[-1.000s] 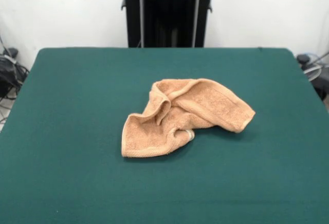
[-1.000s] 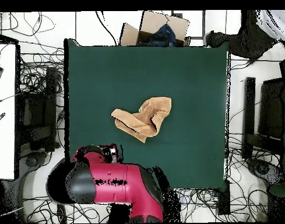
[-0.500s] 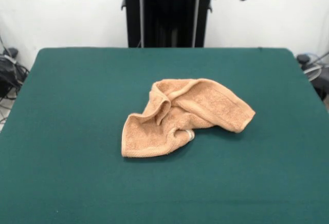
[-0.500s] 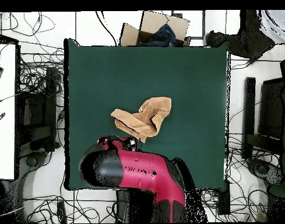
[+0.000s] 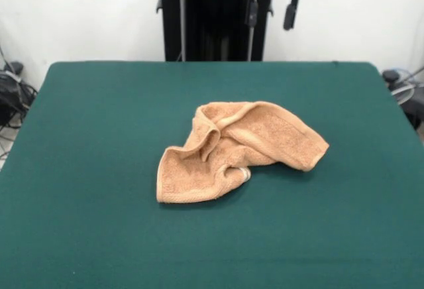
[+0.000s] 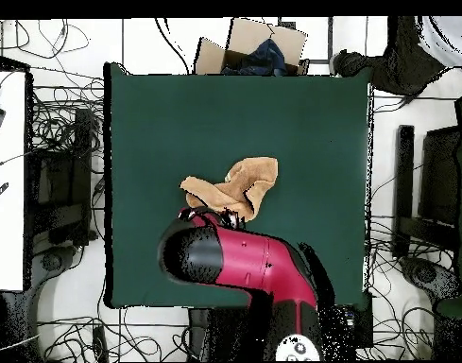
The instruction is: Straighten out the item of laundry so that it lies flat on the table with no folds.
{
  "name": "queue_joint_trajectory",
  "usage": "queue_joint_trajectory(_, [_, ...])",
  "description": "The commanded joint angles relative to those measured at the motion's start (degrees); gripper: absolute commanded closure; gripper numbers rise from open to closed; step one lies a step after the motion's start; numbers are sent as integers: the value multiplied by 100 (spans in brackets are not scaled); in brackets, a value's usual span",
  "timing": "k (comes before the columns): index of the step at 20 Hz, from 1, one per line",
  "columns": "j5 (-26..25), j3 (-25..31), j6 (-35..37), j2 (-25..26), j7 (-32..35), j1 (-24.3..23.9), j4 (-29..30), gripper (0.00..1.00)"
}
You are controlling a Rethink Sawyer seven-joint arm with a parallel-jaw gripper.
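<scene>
The peach-orange towel [image 5: 232, 150] lies crumpled near the middle of the green table [image 5: 99, 136], with folds and one corner turned under. My gripper [image 5: 270, 14] hangs at the top of the front view, high above the table's far part and behind the towel. Its two dark fingers [image 5: 289, 16] stand apart and hold nothing. In the overhead view the red arm [image 6: 244, 260] reaches over the table's [image 6: 159, 123] robot-side edge and covers the nearest part of the towel [image 6: 244, 184]. The gripper itself is hidden under the arm there.
The black pedestal [image 5: 215, 17] stands behind the table's far edge. An open cardboard box [image 6: 258, 47] with dark cloth sits on the floor past the table's opposite edge. Cables lie on the floor around the table.
The arm has swung further in over the table, up to the towel. The gripper has come lower into the front view and moved left. The towel has not moved.
</scene>
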Motion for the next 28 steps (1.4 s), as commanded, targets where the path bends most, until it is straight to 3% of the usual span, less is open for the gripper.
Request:
queue_joint_trajectory(1, [359,278,-318,582,1200,-103,-320,0])
queue_joint_trajectory(13, [382,40,-874,1148,1284,48,-744,0])
queue_joint_trajectory(16, [455,248,-974,1424,1150,-157,-942,0])
queue_joint_trajectory(28, [327,-200,-12,1778,994,89,-2122,0])
